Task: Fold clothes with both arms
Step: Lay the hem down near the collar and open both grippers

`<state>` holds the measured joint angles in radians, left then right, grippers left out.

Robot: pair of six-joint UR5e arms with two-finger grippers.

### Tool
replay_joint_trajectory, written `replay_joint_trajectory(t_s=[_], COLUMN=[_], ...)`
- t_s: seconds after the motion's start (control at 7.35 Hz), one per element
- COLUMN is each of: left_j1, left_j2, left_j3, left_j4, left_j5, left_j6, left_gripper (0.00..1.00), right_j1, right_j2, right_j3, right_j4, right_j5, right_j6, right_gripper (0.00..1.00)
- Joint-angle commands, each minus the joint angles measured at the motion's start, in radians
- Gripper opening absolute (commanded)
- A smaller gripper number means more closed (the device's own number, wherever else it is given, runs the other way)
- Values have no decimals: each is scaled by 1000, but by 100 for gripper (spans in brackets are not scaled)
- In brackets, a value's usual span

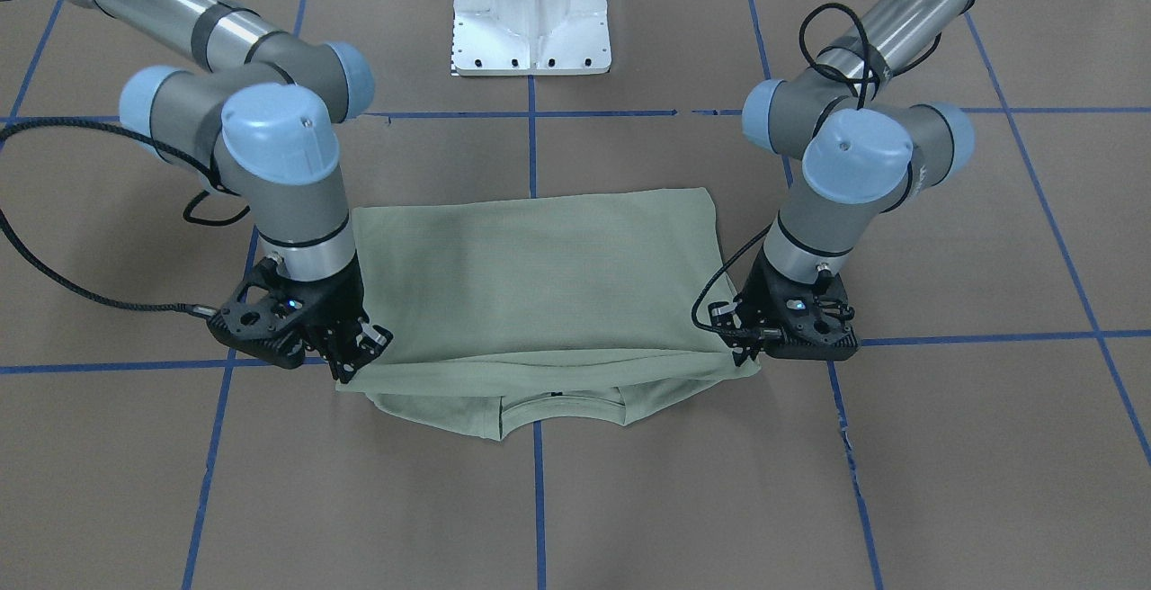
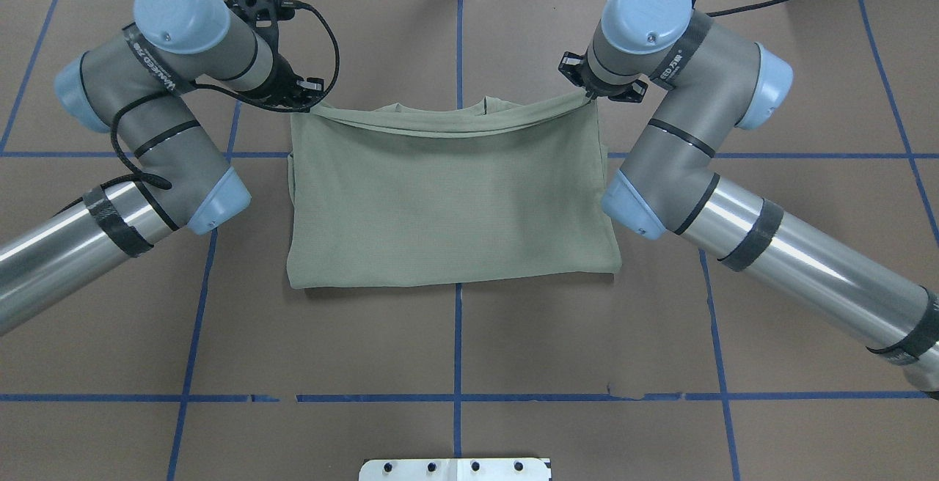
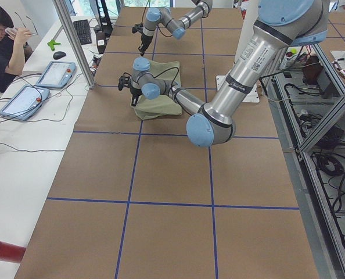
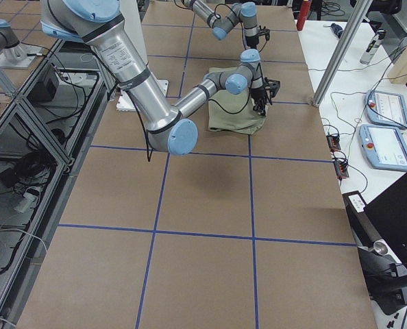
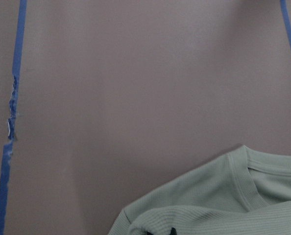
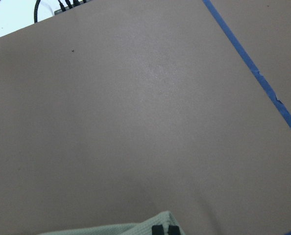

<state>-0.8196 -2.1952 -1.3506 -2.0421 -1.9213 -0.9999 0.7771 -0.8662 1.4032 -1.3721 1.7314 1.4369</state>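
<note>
Sage-green knit shirt (image 2: 451, 195) lies in the middle of the counter (image 2: 455, 342), collar toward the far edge, hem half laid over the chest. Both my jaws pinch that layer's corners. Letting go and a further fold seem left.

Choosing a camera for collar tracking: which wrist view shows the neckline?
The left wrist view: the shirt shows its ribbed neckline at lower right; the right, only a corner.

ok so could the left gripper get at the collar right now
Probably not at once: the left gripper is shut on a corner of the shirt and would have to let go first. The collar itself lies bare on the table, nothing between them.
</note>
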Motion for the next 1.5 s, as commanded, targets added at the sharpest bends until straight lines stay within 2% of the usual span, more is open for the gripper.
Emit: replay_joint_trajectory(t_s=[0.0,0.27,0.41,0.54,0.68,0.95,1.36], left_j1=[36,43,43,42,39,34,62], left_j2=[-5,-5,-2,5,24,107,328], left_j3=[82,82,80,79,67,-78,-348], left_j4=[-78,-79,-79,-101,-136,-139,-144], left_j5=[7,7,7,7,5,-5,-64], left_j6=[0,0,0,0,-2,-2,-22], left_gripper=[0,0,4,66,100,100,100], right_j1=[-1,-1,-1,-1,1,37,39], right_j2=[30,27,21,21,27,27,23], right_j3=[-124,-127,-128,-135,-130,-109,-106], right_j4=[73,73,73,70,71,73,81], right_j5=[-1,0,-1,-1,2,66,77], right_j6=[-4,-7,-16,-19,-36,-111,-139], right_gripper=[0,0,4,99,100,100,100])
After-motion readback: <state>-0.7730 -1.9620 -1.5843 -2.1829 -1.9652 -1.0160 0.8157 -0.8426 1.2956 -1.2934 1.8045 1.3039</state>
